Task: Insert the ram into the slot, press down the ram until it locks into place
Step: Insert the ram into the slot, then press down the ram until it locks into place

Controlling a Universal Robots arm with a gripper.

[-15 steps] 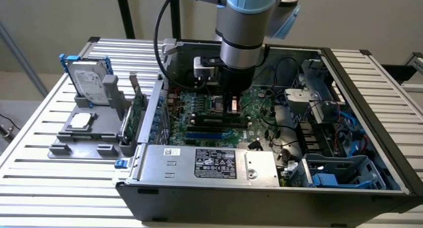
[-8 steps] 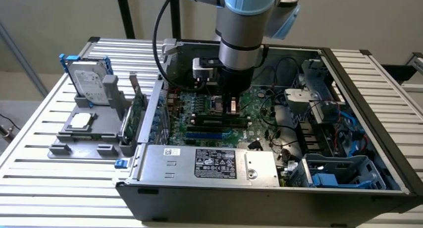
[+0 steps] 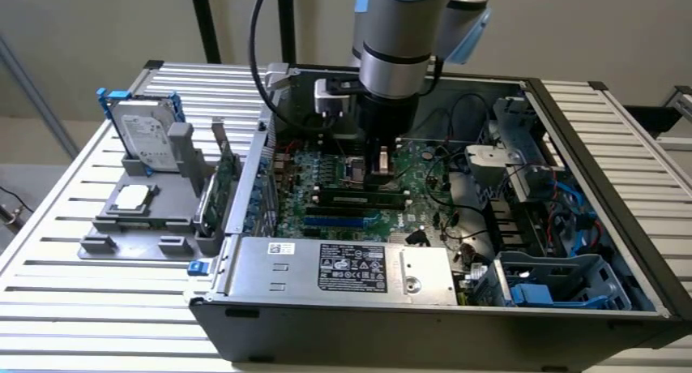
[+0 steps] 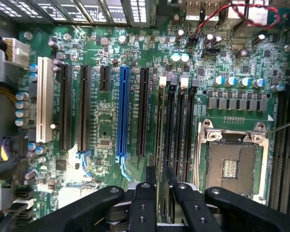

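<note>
silver-grey cylindrical arm [image 3: 395,57] with pale blue joint cap [image 3: 472,32], black cable [image 3: 255,32], black gripper [image 4: 162,188] with screw-studded fingers [image 4: 144,203]

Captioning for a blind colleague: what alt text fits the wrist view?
The gripper hangs low over the ram, a thin stick seen edge-on beside parallel black slots on the green motherboard. The square metal processor socket sits bare alongside; a blue socket and a white socket run parallel further off.

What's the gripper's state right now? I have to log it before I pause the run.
Gripper: open, not holding the ram.
</note>
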